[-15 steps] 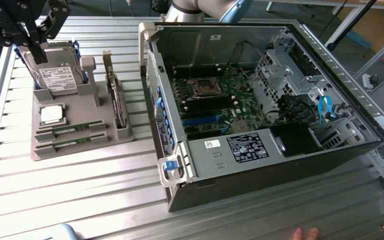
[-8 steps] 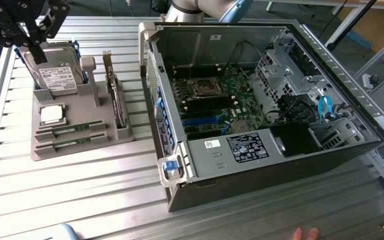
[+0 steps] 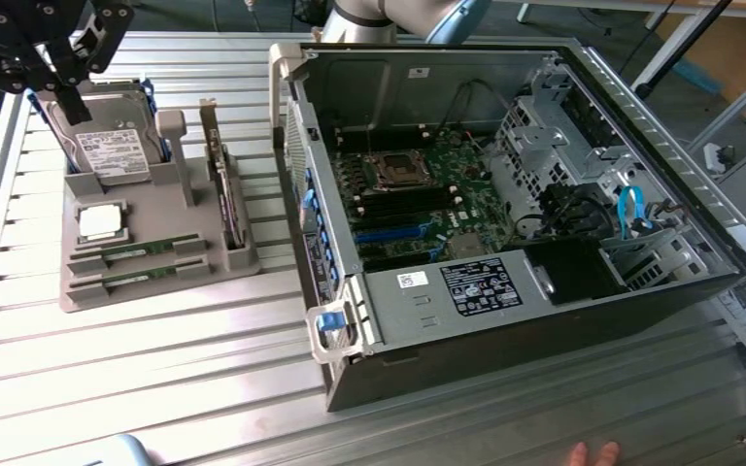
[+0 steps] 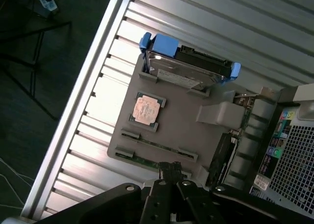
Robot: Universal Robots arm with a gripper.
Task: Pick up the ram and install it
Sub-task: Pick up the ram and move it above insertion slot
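Observation:
Two ram sticks [image 3: 133, 254] [image 3: 136, 279] lie in slots at the near end of a grey holder [image 3: 166, 228] on the slatted table. In the wrist view the two ram sticks [image 4: 157, 146] [image 4: 144, 160] run side by side across the holder [image 4: 171, 121]. My black gripper [image 3: 73, 105] hangs high over the holder's nearer part, by the ram sticks. In the wrist view the gripper [image 4: 170, 172] is shut with nothing in it, and its fingertips line up over the end of one stick.
The holder also carries a square processor chip [image 3: 101, 221] and an upright expansion card [image 3: 228, 194]. An open computer case [image 3: 503, 194] with its motherboard [image 3: 412, 194] exposed lies to the exterior view's right. A person's fingertips [image 3: 593, 452] show at the table's near edge.

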